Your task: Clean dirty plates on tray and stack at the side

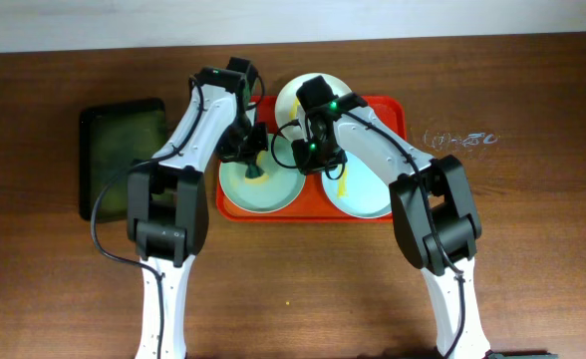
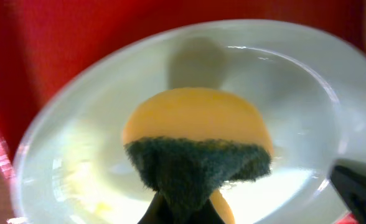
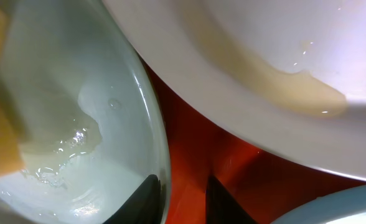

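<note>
The red-orange tray [image 1: 393, 108] holds three plates. My left gripper [image 1: 254, 160] is shut on a yellow-and-green sponge [image 2: 198, 143] and presses it into the left mint plate [image 1: 245, 196], whose bowl is wet [image 2: 295, 93]. My right gripper [image 1: 308, 165] straddles that plate's right rim [image 3: 161, 143], one finger inside and one over the tray [image 3: 189, 143], part open. A second mint plate [image 1: 371, 194] with a yellow smear lies to the right. The cream plate [image 1: 291, 95] sits at the back, a yellowish smear on it [image 3: 307, 93].
A dark green tray [image 1: 114, 150] lies on the wooden table left of the red tray. Both arms reach over the red tray. Faint chalk marks [image 1: 460, 140] show on the table to the right.
</note>
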